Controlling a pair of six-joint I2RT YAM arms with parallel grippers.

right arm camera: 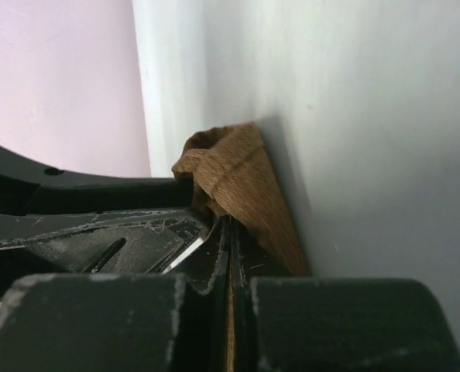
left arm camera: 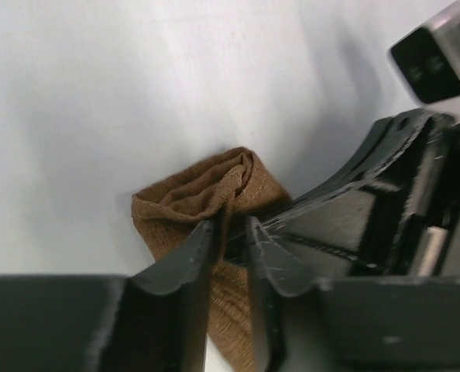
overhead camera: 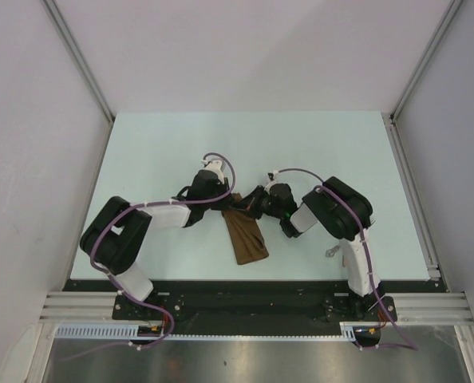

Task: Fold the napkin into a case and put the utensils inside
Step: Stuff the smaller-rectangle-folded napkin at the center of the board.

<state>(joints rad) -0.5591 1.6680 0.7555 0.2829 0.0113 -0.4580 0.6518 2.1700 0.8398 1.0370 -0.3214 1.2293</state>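
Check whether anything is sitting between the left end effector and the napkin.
Nothing visible is. The left end effector is right at the napkin, its jaws slightly apart over the bunched end. The right end effector sits beside it at the same end, not between them.

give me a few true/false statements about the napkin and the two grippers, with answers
1. The napkin lies spread flat and wide open. False: it is gathered into a narrow strip.
2. The right gripper is shut on the napkin. True.
3. The left gripper has its fingers pressed tight together. False: a narrow gap shows between them.
4. Both grippers are at the napkin's far end. True.
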